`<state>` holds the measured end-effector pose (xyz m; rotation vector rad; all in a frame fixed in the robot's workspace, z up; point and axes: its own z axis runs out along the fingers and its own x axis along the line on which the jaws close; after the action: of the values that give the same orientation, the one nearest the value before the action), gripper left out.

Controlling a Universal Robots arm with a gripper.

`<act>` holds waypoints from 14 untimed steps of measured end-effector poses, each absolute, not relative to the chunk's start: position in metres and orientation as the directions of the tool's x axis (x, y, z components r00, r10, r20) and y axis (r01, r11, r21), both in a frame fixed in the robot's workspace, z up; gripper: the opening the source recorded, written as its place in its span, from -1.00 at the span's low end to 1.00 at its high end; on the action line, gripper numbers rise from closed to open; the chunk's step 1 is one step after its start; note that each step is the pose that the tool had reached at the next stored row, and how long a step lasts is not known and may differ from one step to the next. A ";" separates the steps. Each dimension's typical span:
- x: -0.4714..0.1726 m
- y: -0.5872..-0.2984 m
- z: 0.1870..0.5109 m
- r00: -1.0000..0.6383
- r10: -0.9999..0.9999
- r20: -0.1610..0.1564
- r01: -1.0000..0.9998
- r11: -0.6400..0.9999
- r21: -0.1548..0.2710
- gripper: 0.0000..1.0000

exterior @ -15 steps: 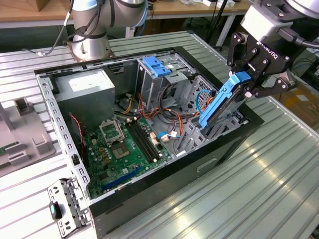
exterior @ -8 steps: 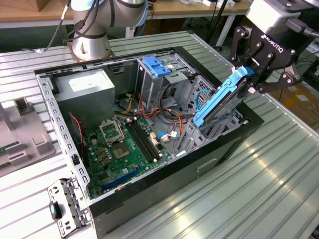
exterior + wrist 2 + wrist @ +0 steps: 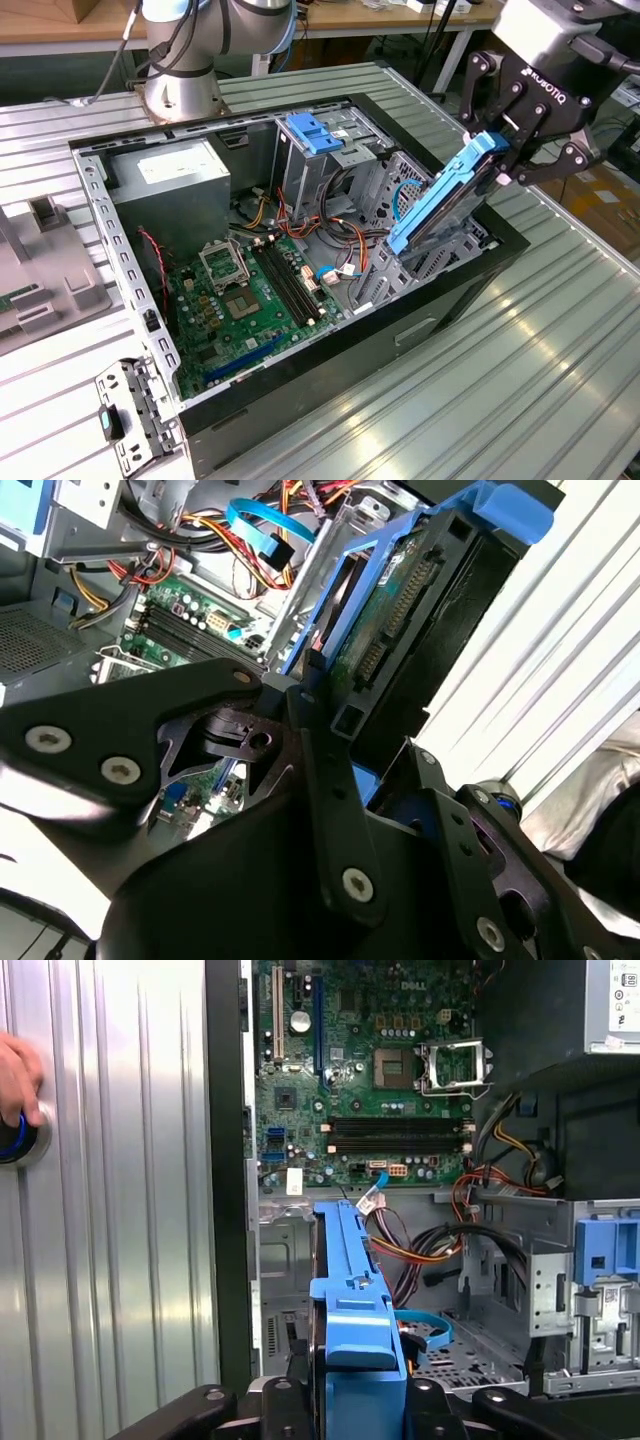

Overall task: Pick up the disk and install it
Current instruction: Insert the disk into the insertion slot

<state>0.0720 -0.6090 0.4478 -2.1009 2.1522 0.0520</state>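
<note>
Clamping the disk by its upper end, the gripper is closed on it in the exterior view. Disk tilted, lower end at the drive cage on the exterior view's right. Second wrist view: its circuit board faces out, bare. First wrist view: blue carrier edge-on, motherboard beyond. Prob. stiff, dense, shock-sensitive; hold carrier sides, not board.

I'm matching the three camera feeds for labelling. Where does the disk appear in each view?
Exterior view: the disk is tilted over the case at the exterior view's right, held between the jaws.
Second wrist view: the disk juts out beyond the jaws with its circuit side showing.
First wrist view: the disk is edge-on between the jaws.
Shared landmark: the green motherboard.
</note>
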 end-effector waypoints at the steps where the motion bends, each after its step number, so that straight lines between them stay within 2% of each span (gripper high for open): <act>1: 0.072 -0.608 0.448 -0.018 -0.993 -0.119 -0.997 0.026 -0.068 -0.27; 14: 0.081 -0.598 0.447 0.013 -0.993 -0.118 -0.998 -0.006 -0.064 -0.27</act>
<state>0.0815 -0.5979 0.4471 -2.1400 2.1195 0.0591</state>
